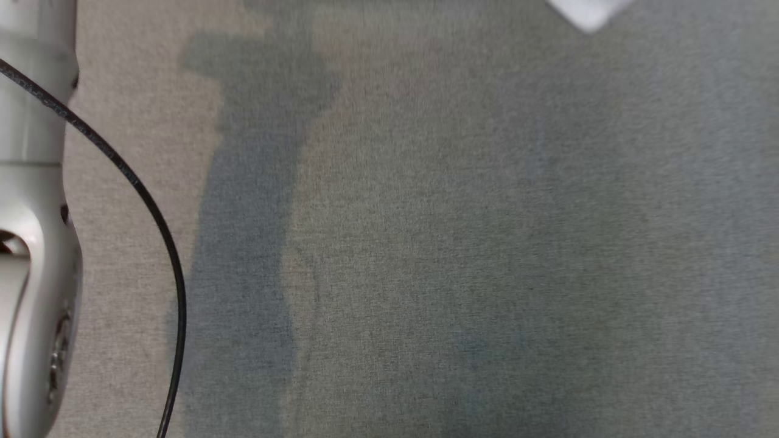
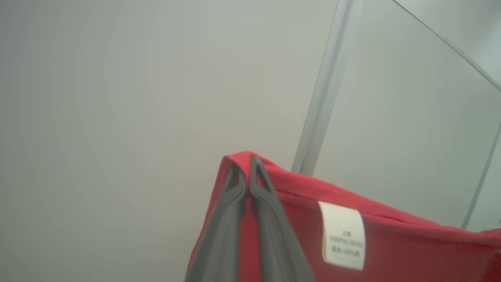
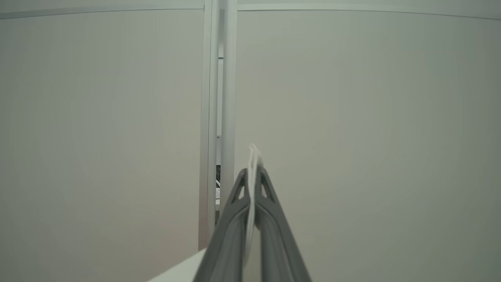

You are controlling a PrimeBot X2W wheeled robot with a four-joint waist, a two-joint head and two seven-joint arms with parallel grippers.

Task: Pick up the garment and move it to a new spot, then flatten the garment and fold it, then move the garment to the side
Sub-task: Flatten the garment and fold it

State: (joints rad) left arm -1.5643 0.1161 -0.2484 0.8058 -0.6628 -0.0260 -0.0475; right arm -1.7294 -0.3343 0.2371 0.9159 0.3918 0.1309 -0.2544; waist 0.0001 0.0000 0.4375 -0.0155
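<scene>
- The left jaws are clenched on the top hem of the red garment [image 2: 391,243], right at a corner. A white care label [image 2: 343,235] lies just beside the grip, and the cloth is held up in front of a pale wall panel [image 2: 117,117].
- The right jaws are clenched on a thin white edge [image 3: 254,154] that pokes out past their tips. Whether this edge belongs to the garment cannot be told.
- In the head view, the grey table [image 1: 426,243] is seen below, with a pale forearm [image 1: 30,182] and a looping black cable [image 1: 152,213] at its left. A blurred white shape [image 1: 587,12] lies at the top edge.
- The step in hand is judged to be the carry to a new spot, with the garment lifted for laying out.
- Very little cloth appears to be pinched at the left corner, so the hem could be pulled free by a sharp swing or by the weight of the hanging fabric.
- If the arms are spread too far, one grip could be stripped. If they are spread too little, the cloth would be laid down bunched and flattening made harder.
- The cable loop could be snagged by trailing cloth or by the forearm as the arms are lowered.
- The landing spot could be misjudged, since the head view is soft and shadowed.
</scene>
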